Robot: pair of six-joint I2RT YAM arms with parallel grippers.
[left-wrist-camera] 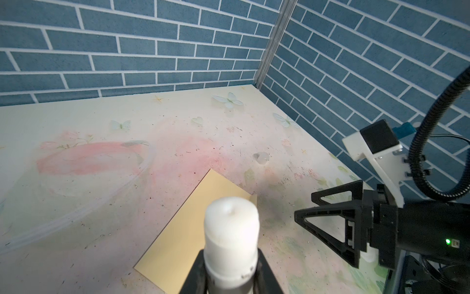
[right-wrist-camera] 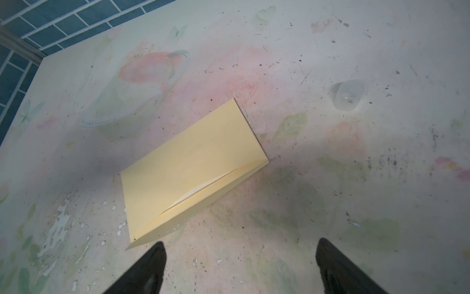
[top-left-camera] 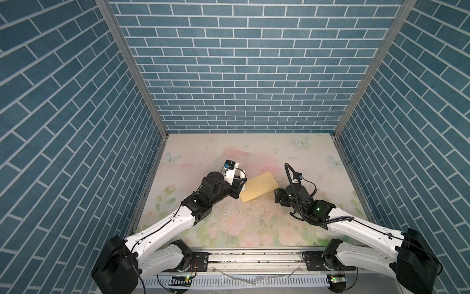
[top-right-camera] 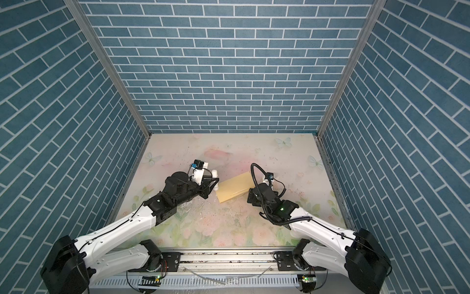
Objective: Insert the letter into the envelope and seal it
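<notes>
The yellow envelope (top-left-camera: 259, 187) (top-right-camera: 235, 189) lies flat at mid-table, slanted. Its flap is folded over along one long edge and gapes slightly in the right wrist view (right-wrist-camera: 193, 163). The letter shows only as a thin white strip in the gap. My left gripper (top-left-camera: 240, 189) (left-wrist-camera: 231, 254) hovers at the envelope's left end (left-wrist-camera: 183, 236), shut on a white glue stick (left-wrist-camera: 231, 229) that points out over the paper. Just off the envelope's right end my right gripper (top-left-camera: 277, 197) (top-right-camera: 250, 197) (right-wrist-camera: 240, 254) (left-wrist-camera: 305, 208) stands open, nothing between its black fingers (right-wrist-camera: 150, 264).
A small clear cap (right-wrist-camera: 348, 95) (left-wrist-camera: 262, 157) sits on the floral tabletop (top-left-camera: 229, 157) a little beyond the envelope's right end. Blue brick walls (top-left-camera: 244, 76) close in the back and both sides. A metal rail (top-left-camera: 254, 257) runs along the front edge.
</notes>
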